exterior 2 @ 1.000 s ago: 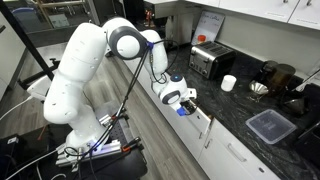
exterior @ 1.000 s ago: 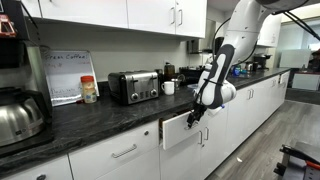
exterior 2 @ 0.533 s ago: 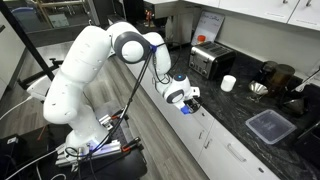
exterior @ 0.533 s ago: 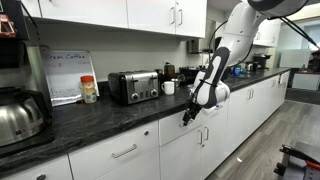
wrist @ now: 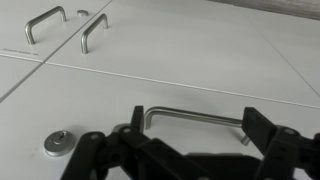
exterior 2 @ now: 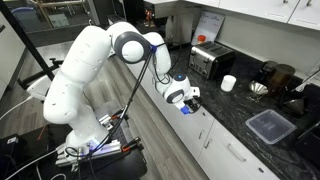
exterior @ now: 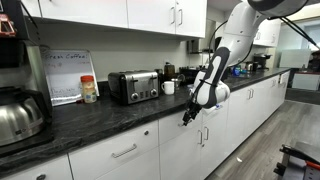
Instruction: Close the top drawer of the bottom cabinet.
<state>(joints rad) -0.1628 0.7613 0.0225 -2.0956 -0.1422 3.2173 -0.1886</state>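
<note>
The top drawer [exterior: 172,131] of the bottom cabinet [exterior: 125,155] sits flush with the neighbouring white fronts, under the dark speckled counter [exterior: 100,112]. My gripper [exterior: 186,117] is at the drawer front, also seen in an exterior view [exterior 2: 190,103]. In the wrist view the drawer's flat white front [wrist: 200,80] fills the lower part of the frame, and its horizontal silver bar handle [wrist: 195,116] lies between my spread black fingers [wrist: 262,128]. The gripper [wrist: 198,124] is open and holds nothing. I cannot tell whether the fingers touch the front.
A toaster [exterior: 134,86], a white mug [exterior: 169,87], a jar [exterior: 89,89] and a kettle [exterior: 15,115] stand on the counter. A plastic container [exterior 2: 271,126] lies further along. Doors with bar handles [wrist: 93,28] adjoin the drawer. Open floor [exterior 2: 140,110] runs beside the cabinets.
One second ago the drawer stood out from the cabinet with the gripper at its front. It has since slid in flush. Nothing has moved in the last half second.
</note>
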